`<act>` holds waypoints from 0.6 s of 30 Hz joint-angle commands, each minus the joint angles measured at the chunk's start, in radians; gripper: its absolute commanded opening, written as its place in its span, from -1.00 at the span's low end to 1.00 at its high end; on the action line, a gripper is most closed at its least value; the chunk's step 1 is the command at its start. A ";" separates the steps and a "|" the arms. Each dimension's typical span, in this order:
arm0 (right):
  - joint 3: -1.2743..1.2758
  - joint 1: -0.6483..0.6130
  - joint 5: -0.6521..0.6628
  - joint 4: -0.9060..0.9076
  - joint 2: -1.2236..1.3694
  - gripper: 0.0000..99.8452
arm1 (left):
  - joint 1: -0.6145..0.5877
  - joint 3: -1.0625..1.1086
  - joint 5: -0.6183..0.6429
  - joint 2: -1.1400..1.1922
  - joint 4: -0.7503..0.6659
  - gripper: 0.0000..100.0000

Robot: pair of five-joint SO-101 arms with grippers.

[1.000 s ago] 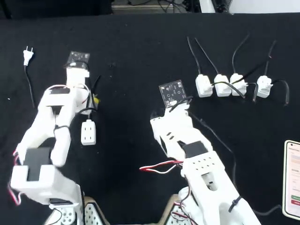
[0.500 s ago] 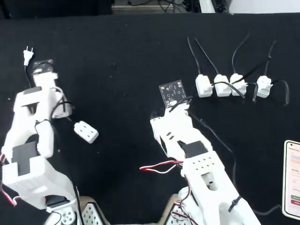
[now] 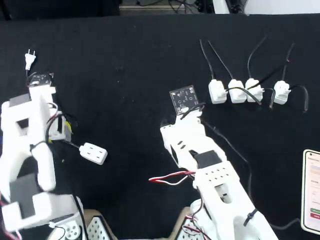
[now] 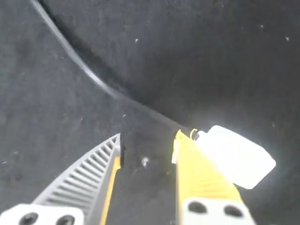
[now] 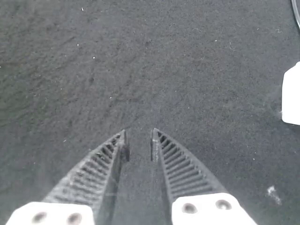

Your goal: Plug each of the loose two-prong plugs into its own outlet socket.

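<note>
A loose white two-prong plug (image 3: 30, 58) lies at the far left of the black table, its black cord trailing toward me. A white outlet socket (image 3: 93, 153) lies tilted near the left arm, and its cord runs up to my left gripper (image 3: 62, 131). In the left wrist view this gripper (image 4: 147, 150) is open. The cord (image 4: 79, 65) passes the tip of the yellow finger (image 4: 192, 164), and the socket (image 4: 240, 154) lies just beyond it. My right gripper (image 5: 139, 140) hangs over bare table mid-table, open by a narrow gap and holding nothing.
Several white sockets (image 3: 248, 91) with plugs and black cords in them stand in a row at the back right. One white block (image 5: 293, 93) shows at the edge of the right wrist view. A phone (image 3: 312, 190) lies at the right edge.
The left arm swung from mid-left to the far left edge. The nearby socket turned from upright to tilted and slid slightly toward the front. The right arm stayed still.
</note>
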 commanded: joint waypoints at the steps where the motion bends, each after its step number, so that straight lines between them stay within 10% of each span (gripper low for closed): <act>1: -0.015 -0.011 0.000 -0.028 -0.022 -0.84 | -0.021 0.024 -0.061 -0.144 0.003 -0.63; 18: -0.013 -0.012 0.000 -0.025 -0.022 -0.84 | -0.156 -0.545 0.011 0.264 -0.143 -0.53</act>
